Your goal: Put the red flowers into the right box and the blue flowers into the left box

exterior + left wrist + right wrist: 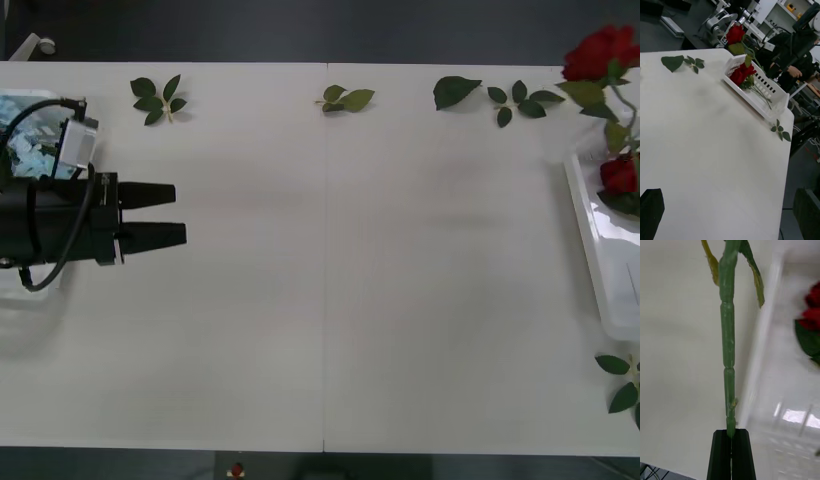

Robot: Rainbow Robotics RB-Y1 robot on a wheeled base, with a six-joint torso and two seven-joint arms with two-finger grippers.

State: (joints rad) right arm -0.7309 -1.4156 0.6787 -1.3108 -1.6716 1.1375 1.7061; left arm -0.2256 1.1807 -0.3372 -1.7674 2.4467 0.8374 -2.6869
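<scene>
My right gripper (731, 432) is shut on the thin green stem (728, 345) of a red flower, right beside the rim of the right box (763, 333). That rose's bloom (600, 50) stands high over the box's far end (600, 270). More red flowers (618, 175) lie inside the box, and my left wrist view shows them (741, 73) in the white basket (763, 90) too. Blue flowers (30, 140) fill the left box (35, 96) at the far left. My left gripper (180, 214) hovers open beside that box with nothing between its black fingers (651, 213).
Loose green leaf sprigs lie along the table's far edge (158, 98) (345, 98) (455, 92) (522, 100), and another sprig (620, 380) lies near the right box's front end. The wide white tabletop (330, 280) stretches between the two boxes.
</scene>
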